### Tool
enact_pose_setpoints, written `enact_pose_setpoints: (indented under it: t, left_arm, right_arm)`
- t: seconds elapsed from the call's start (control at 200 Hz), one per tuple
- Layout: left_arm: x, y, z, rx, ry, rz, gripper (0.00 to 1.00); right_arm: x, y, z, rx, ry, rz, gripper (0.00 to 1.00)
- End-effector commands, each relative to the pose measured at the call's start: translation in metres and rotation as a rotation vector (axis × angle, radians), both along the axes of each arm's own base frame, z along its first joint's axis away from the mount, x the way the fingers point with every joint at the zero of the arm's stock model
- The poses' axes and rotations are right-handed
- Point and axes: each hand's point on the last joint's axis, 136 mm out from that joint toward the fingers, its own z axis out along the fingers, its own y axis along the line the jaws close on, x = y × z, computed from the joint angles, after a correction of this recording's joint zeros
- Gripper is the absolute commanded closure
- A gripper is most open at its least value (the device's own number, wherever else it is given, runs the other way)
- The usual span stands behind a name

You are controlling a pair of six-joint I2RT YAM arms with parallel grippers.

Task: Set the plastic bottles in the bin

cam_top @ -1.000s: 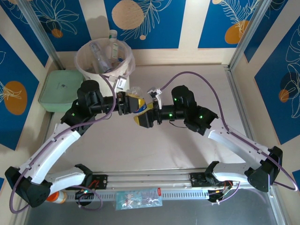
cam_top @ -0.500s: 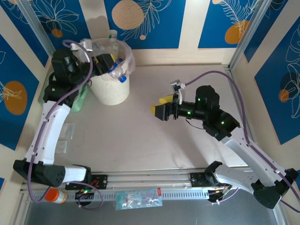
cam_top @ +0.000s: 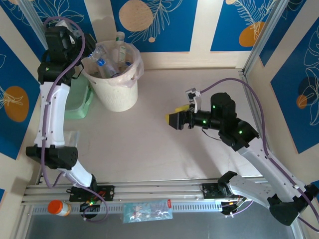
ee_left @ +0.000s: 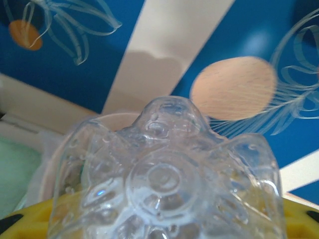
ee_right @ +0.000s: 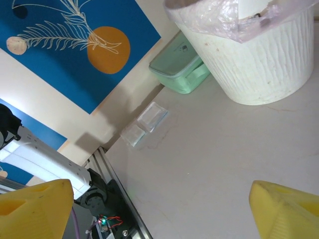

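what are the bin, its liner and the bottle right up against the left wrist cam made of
The bin looks like matte cream plastic, with fine vertical ribbing moulded into its wall. The liner is thin translucent film, crinkled over the rim. The bottle is probably clear glossy plastic: it has a moulded petal base with bright highlights.

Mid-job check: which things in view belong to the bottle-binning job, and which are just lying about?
Job: lined cream bin; bottles inside it; held clear bottle.
Lying about: pale-green lidded box; orange-capped jar; clear packets.
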Motion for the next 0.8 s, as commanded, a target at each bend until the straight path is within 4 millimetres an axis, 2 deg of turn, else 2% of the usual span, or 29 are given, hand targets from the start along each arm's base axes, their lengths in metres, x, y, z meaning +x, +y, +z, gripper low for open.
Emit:
enact_pose_setpoints:
  t: [0.0, 0.2, 0.37, 0.545, 0.63, 0.71, 0.795]
  left_arm:
    - [0.006, 0.029, -0.024, 0.002, 0.087, 0.091, 0.73]
    - [0.030, 0.043, -0.065, -0.119, 0.180, 0.089, 0.73]
    - [0.050, 0.029, -0.092, -0.153, 0.236, 0.006, 0.64]
    - [0.056, 0.020, -0.113, -0.164, 0.294, -0.040, 0.56]
    - [0.058, 0.013, -0.121, -0.153, 0.314, -0.071, 0.50]
    - [0.058, 0.008, -0.126, -0.141, 0.327, -0.089, 0.39]
    - [0.055, 0.012, -0.119, -0.121, 0.315, -0.071, 0.29]
  right_arm:
    - [-0.002, -0.007, 0.005, -0.016, -0.018, -0.017, 0.09]
    - [0.001, -0.006, 0.005, -0.012, -0.011, -0.023, 0.09]
    - [0.005, -0.005, -0.001, -0.022, 0.004, -0.027, 0.09]
    - [0.008, -0.004, -0.012, -0.030, 0.032, -0.032, 0.09]
    - [0.009, -0.003, -0.015, -0.029, 0.040, -0.031, 0.09]
    - [0.009, -0.002, -0.015, -0.025, 0.044, -0.025, 0.09]
    - [0.009, -0.001, -0.014, -0.023, 0.044, -0.023, 0.09]
